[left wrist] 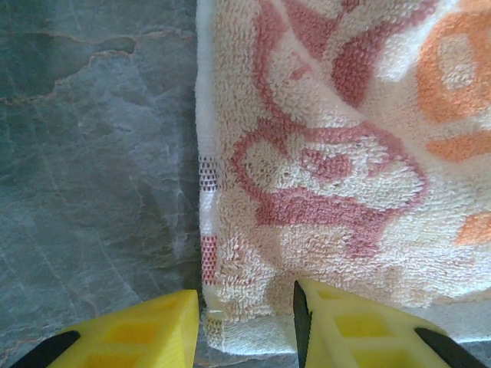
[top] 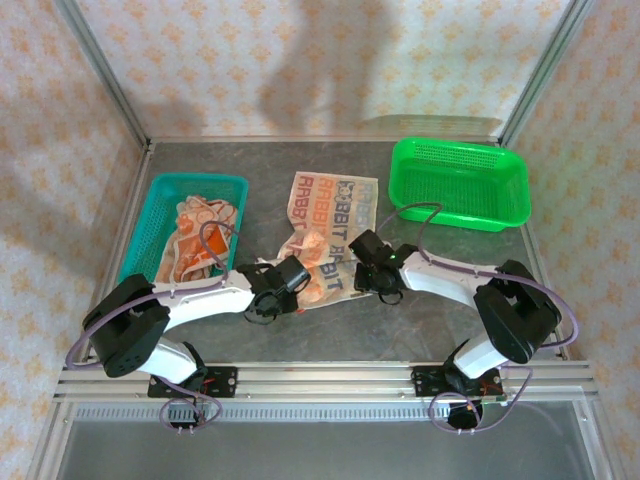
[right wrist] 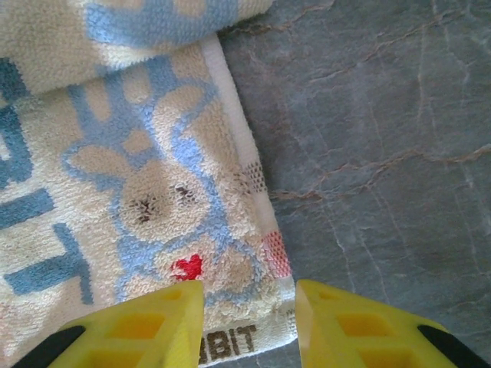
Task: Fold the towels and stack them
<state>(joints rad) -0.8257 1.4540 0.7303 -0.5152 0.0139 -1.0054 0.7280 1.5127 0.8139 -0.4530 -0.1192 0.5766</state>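
— Where's the cream towel (top: 330, 205)?
— Middle of the table (top: 330, 335), rumpled toward the near side, lettering up at the far end.
— Gripped?
— No. The left jaws stand apart astride its near-left corner, pink-patterned there. The right jaws gape the same way over the near-right corner, by the little rabbit. Nothing pinched.
— The rest?
— Orange towels (top: 200, 245) heaped in the teal basket (top: 165, 185) on the left. A green basket (top: 515, 195) sits far right.

Cream RABBIT towel (top: 330, 205) rumpled mid-table, orange towels (top: 195, 240) heaped in teal basket (top: 198, 179)
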